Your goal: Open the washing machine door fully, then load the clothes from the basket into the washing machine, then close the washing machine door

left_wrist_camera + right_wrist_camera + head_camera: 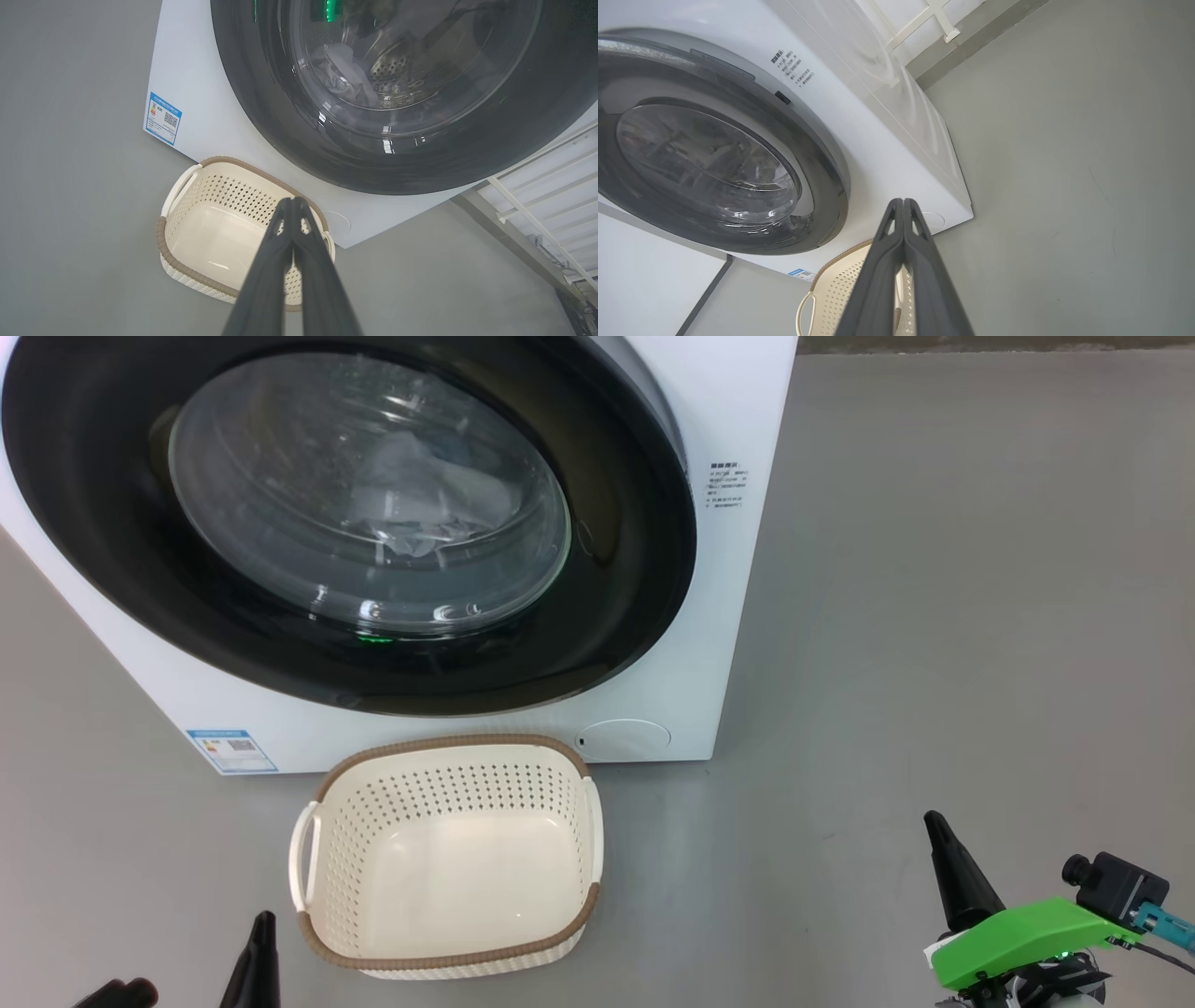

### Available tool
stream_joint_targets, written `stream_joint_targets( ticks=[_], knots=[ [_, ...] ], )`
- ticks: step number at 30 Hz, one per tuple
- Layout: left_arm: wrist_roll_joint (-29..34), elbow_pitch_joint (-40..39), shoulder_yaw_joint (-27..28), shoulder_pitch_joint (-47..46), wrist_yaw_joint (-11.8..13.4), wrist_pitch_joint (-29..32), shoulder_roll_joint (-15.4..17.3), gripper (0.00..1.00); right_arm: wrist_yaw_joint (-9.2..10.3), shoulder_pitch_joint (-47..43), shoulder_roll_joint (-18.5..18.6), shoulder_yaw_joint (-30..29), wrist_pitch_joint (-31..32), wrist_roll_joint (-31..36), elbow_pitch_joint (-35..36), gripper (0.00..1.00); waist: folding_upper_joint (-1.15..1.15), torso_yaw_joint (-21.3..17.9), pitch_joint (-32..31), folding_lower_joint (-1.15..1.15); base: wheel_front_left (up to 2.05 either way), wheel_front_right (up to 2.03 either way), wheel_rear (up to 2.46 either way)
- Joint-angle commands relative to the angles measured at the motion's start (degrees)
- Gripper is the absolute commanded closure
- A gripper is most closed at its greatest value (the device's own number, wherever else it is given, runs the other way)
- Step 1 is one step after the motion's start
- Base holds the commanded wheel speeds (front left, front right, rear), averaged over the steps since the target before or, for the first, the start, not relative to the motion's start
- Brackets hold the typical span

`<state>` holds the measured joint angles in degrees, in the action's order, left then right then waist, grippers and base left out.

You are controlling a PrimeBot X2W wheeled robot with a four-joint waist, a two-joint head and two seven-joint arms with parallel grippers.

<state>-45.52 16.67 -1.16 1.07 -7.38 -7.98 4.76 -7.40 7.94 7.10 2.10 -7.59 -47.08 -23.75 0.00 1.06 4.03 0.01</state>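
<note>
The washing machine (738, 569) stood on the floor (934, 616), with the door (112, 541) closed over its front. The clothes (420, 495) lay inside the machine, behind the door. The basket (448, 744) sat on the floor just before the machine, below the door. The left gripper (264, 922) hung near the basket's front left corner. The right gripper (934, 823) was well apart to the basket's right.

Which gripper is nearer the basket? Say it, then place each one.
Left. The left gripper, shut, sits just off the basket's near left corner. The right gripper, also shut, is far off to its right over the floor.
</note>
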Motion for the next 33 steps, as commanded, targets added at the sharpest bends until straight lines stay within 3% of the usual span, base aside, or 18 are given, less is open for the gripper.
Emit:
stream_joint_targets(
  ticks=[1, 33],
  knots=[
    [-1.95, -1.42, 1.27, -2.21, -0.05, 0.36, 0.60, 1.00, -0.04, 0.14, 0.09, -0.25, 0.42, -1.67, 1.80, 1.00, 0.00, -0.03, -0.09, -0.01, 0.00, 0.00, 0.00],
    [-19.38, -1.89, 3.37, -4.11, -0.07, 5.48, -0.09, 1.00, -0.06, -0.59, -1.55, -3.47, 5.66, -18.31, 4.84, 1.00, 0.00, -0.42, -1.53, -0.01, 0.00, 0.00, 0.00]
  ],
)
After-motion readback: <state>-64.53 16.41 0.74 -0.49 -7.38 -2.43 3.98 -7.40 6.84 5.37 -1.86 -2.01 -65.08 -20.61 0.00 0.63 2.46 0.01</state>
